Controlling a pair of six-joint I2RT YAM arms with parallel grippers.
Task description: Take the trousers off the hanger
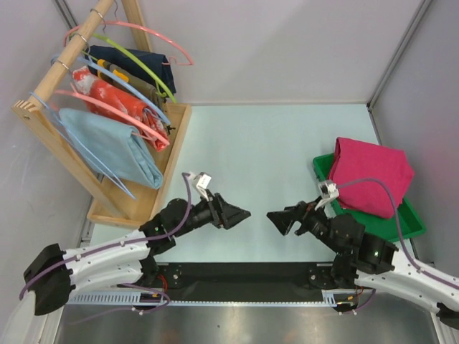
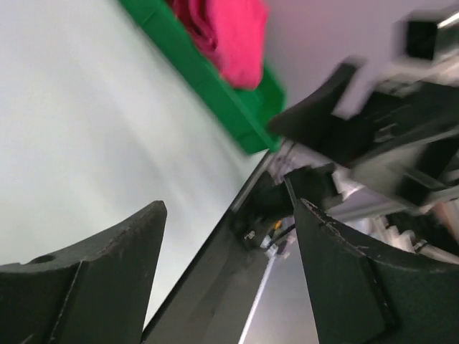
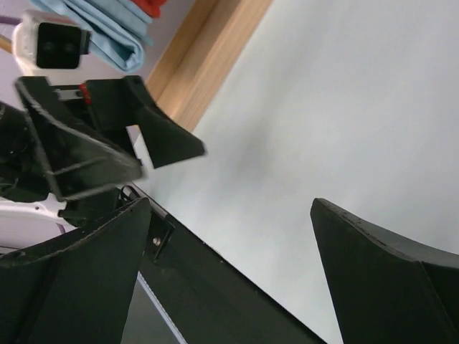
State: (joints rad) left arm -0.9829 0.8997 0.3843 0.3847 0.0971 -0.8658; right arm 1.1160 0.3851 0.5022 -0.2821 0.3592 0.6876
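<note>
White panel walls are set around a pale mint tabletop [image 1: 272, 143], and at its right edge the bright magenta-pink cloth trousers [image 1: 369, 175] are found, folded into a thick, soft bundle and laid across a shallow green plastic tray [image 1: 410, 228], which they overhang on the far side. No wire is seen threaded through them, so the removal is judged to be done and the tray is taken to be the drop-off place. The cloth is shown plain and unpatterned, with rounded folds at its near edge; in the left wrist view it is blurred. Just beside the tray, the right gripper [image 1: 276, 218] is held high over the table with its jaws spread wide and nothing between them. Facing it across a small gap, the left gripper [image 1: 240, 213] is likewise held with jaws parted and empty. Both are pointed inward near the arm bases, which is read as a resting pose clear of the garment. Well apart, at the far left, a slanted wooden rack [image 1: 176, 136] is loaded with folded garments, among them a pale blue cloth [image 1: 107, 147]. A thin light-blue wire hanger [image 1: 154, 107] is seen there; whether it is the trousers' own cannot be told.
</note>
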